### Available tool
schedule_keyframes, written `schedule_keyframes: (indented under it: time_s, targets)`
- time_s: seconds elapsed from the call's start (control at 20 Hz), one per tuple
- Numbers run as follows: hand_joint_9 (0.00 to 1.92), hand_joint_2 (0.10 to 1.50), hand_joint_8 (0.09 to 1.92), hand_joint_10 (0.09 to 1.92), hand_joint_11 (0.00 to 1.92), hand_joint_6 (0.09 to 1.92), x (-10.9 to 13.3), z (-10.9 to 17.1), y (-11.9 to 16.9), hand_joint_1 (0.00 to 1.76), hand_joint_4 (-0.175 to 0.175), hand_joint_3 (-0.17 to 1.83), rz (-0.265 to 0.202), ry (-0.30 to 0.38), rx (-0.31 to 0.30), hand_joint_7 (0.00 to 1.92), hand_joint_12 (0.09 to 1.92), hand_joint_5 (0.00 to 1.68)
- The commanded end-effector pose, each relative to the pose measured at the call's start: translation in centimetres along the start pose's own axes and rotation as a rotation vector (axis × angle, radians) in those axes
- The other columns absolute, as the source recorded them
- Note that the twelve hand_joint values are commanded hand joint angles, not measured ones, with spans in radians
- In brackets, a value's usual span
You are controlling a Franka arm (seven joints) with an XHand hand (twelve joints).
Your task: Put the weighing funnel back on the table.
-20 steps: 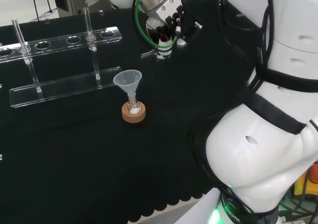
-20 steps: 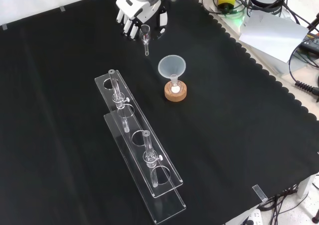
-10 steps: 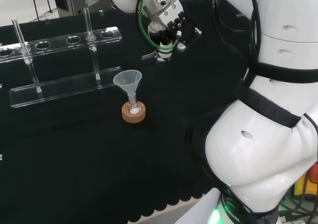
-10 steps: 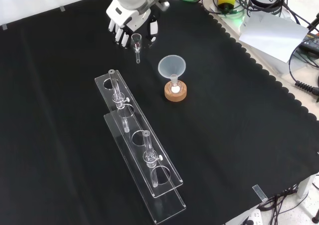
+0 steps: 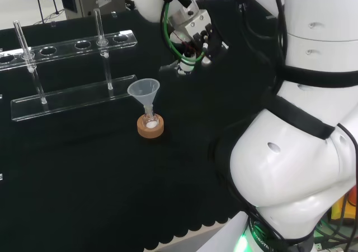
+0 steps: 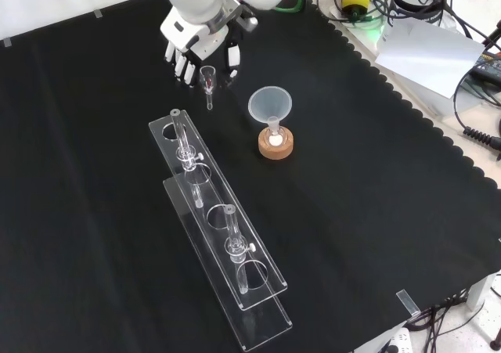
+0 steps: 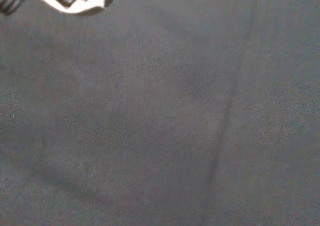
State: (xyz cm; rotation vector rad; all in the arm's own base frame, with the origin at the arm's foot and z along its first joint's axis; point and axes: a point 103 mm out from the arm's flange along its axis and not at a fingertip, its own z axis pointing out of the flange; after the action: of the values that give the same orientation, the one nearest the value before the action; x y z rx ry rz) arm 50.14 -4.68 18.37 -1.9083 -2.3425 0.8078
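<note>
From where I stand the hand (image 6: 202, 36) hangs palm down over the counter (image 6: 376, 212), close to the far edge as the front view has it. Its fingers (image 6: 180, 65) curl on one side and the thumb (image 6: 233, 55) on the other; between them it pinches the weighing funnel (image 6: 207, 77), a small clear piece held nearly level with its short stem pointing out sideways from the fingers. In the head view the same piece is a faint clear shape just left of the fingertips; in the wrist view a sliver of curved clear rim shows near a white part of the hand, with bare black cloth beyond.

Near the hand, toward the counter's scalloped edge and closer to its middle, the funnel (image 6: 270, 102) stands mouth up with its stem in a small flask (image 6: 274, 138) on a cork ring (image 6: 275, 149); it is apart from both the hand and the weighing funnel. On the funnel's other side a clear rack (image 6: 223, 243) runs from just beside the hand toward the counter's near edge in the front view; two tubes (image 6: 182, 134) stand upright in it, well apart. The arm (image 5: 302, 151) rises over the scalloped edge in the head view.
</note>
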Motion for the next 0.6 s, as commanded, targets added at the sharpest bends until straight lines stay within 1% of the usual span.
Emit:
schedule_keyframes:
  time_s: [0.05, 0.3, 0.6]
  targets:
    - [1.14, 0.63, 0.58, 0.31, 0.78, 0.94, 0.3, 3.0, 2.0, 1.10, 0.175, 0.81, -0.016, 0.051, 0.015, 0.78, 1.09, 1.16]
    - [1.14, 0.63, 0.58, 0.30, 0.78, 0.94, 0.6, 3.8, 2.8, 1.10, 0.175, 0.81, -0.017, 0.069, 0.004, 0.78, 1.09, 1.16]
    - [1.14, 0.63, 0.58, 0.30, 0.78, 0.94, 1.0, 5.0, 4.0, 1.10, 0.175, 0.81, -0.026, 0.088, 0.015, 0.78, 1.09, 1.16]
